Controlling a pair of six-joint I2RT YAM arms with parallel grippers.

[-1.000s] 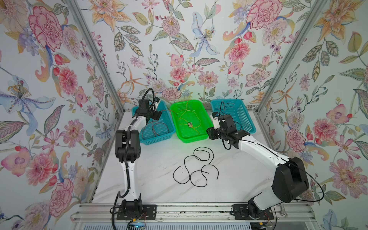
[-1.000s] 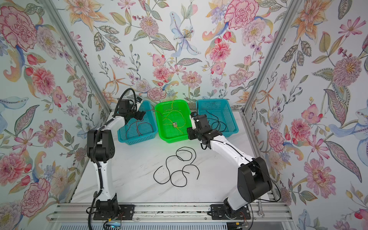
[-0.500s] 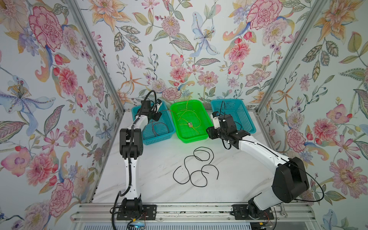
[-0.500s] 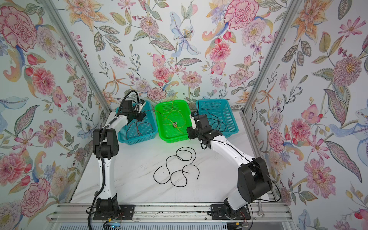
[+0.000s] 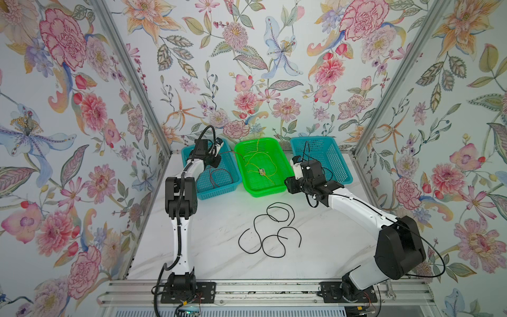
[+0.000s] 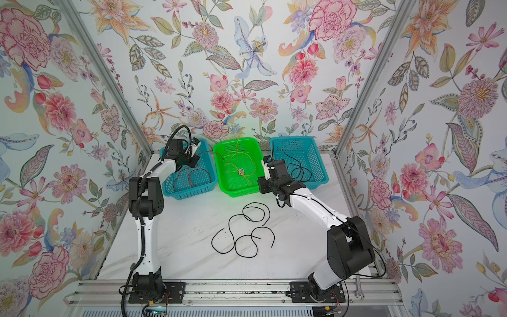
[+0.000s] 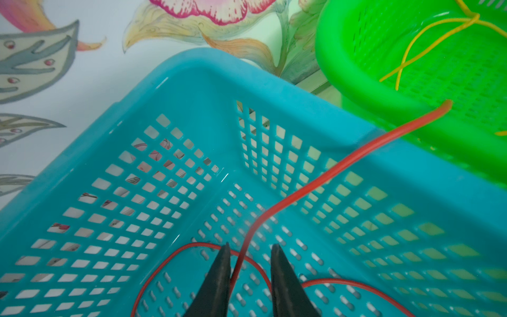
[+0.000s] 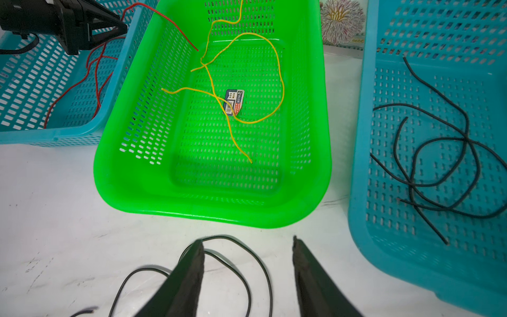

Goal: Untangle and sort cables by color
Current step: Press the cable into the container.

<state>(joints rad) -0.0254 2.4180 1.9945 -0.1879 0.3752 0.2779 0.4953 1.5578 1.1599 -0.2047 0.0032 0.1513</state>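
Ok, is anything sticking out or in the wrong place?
Yes. One red cable pokes out of the left blue basket, and its tip hangs over the green basket, where the yellow cables lie. Black cables also lie loose on the table, outside any basket.

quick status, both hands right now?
Left hand: open, jaws narrowly apart around a red cable, not clamped on it.
Right hand: open, holding nothing.
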